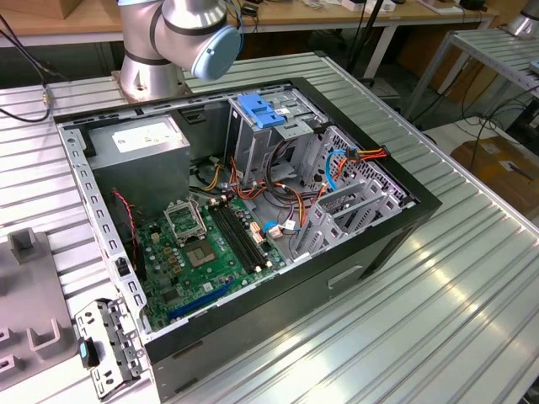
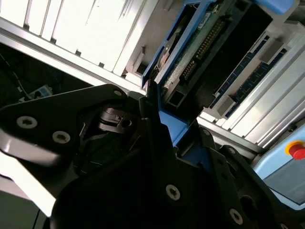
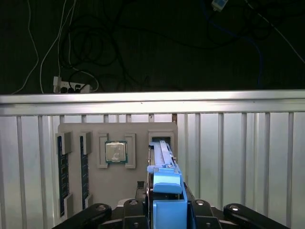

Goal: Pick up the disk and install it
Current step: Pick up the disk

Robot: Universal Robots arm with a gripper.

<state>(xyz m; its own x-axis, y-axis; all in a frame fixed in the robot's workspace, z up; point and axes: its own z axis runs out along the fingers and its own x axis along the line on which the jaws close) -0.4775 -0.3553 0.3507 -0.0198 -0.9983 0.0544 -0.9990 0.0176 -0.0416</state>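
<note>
While claw (image 3: 167,211) grips it, disk (image 3: 164,160) on edge, long axis outward

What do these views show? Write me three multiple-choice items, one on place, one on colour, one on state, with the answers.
1. Where is the dark rectangular disk with plastic rails?
A. on a wooden shelf
B. on edge at the grey holder tray, beside the square metal-topped chip
C. on the floor

2. What colour are its rails?
A. red
B. yellow
C. blue

3. How is the black metal computer case?
A. open, green motherboard exposed
B. closed
C. upside down

Answers:
1 B, the first wrist view shows it standing there.
2 C, they are blue in both wrist views.
3 A, the exterior view looks straight inside.
</note>
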